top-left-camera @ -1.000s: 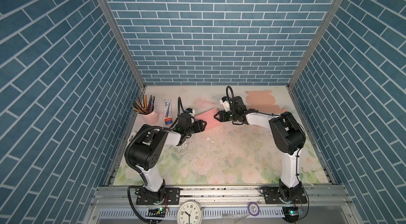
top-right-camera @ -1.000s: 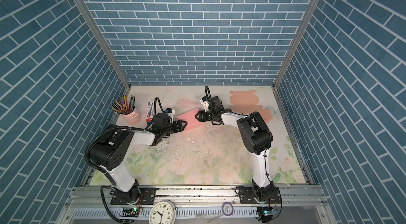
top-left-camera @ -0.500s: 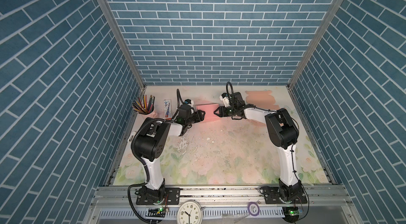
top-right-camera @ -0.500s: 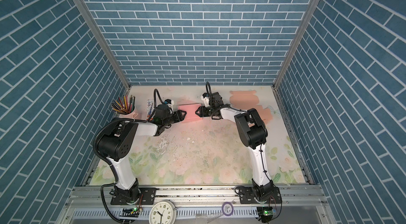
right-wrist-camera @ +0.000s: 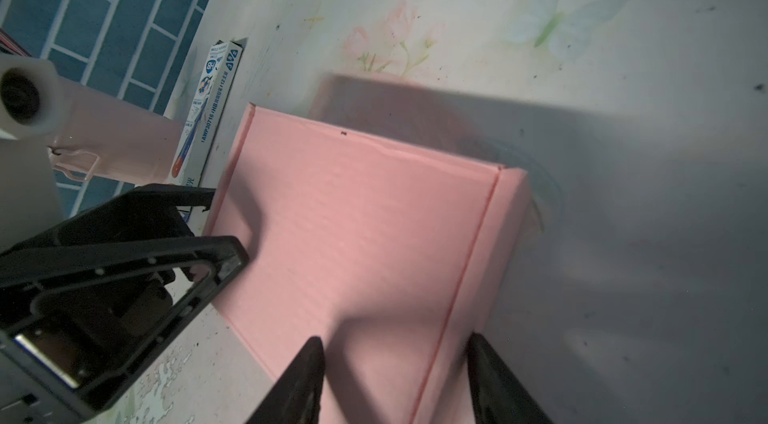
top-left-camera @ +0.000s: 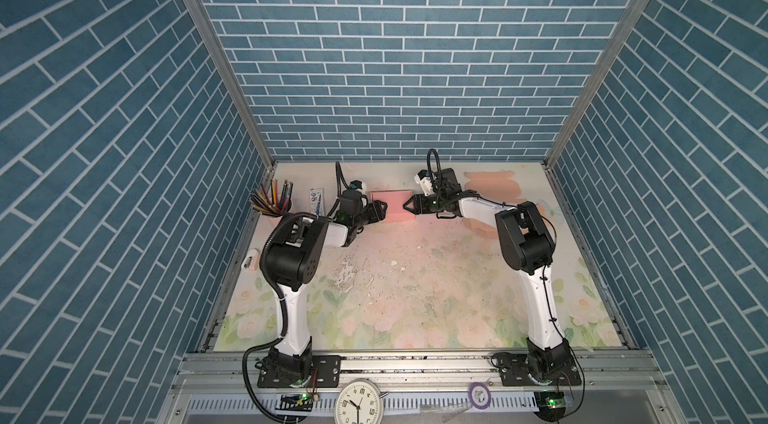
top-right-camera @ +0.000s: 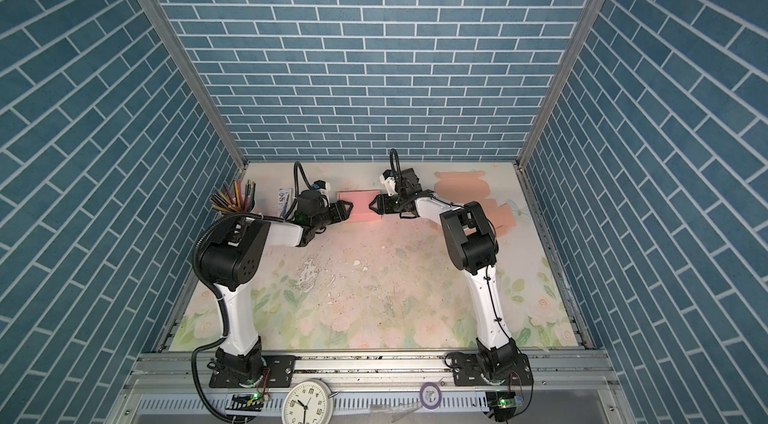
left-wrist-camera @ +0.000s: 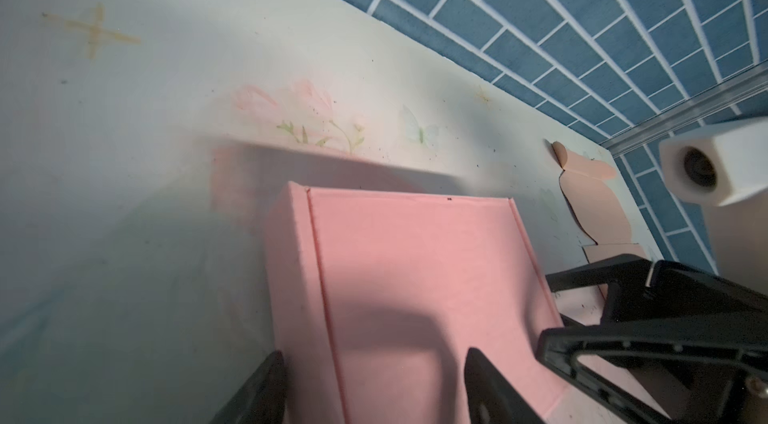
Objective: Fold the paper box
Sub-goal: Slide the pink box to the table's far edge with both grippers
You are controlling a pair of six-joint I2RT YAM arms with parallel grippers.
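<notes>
The pink paper box lies flat and closed at the back middle of the table, its creased lid showing in the left wrist view and the right wrist view. My left gripper is at the box's left end, open, one finger beside the side wall and the other over the lid. At the right end my right gripper stands open in the same way, straddling that end's edge. Each wrist view also shows the opposite gripper across the box.
A cup of coloured pencils and a pencil carton stand left of the box. A flat pink cardboard blank lies at the back right. The back wall is close behind. A clock and a tape roll sit on the front rail.
Both grippers and the box have moved back toward the rear wall. The box went from tilted to lying flat.
</notes>
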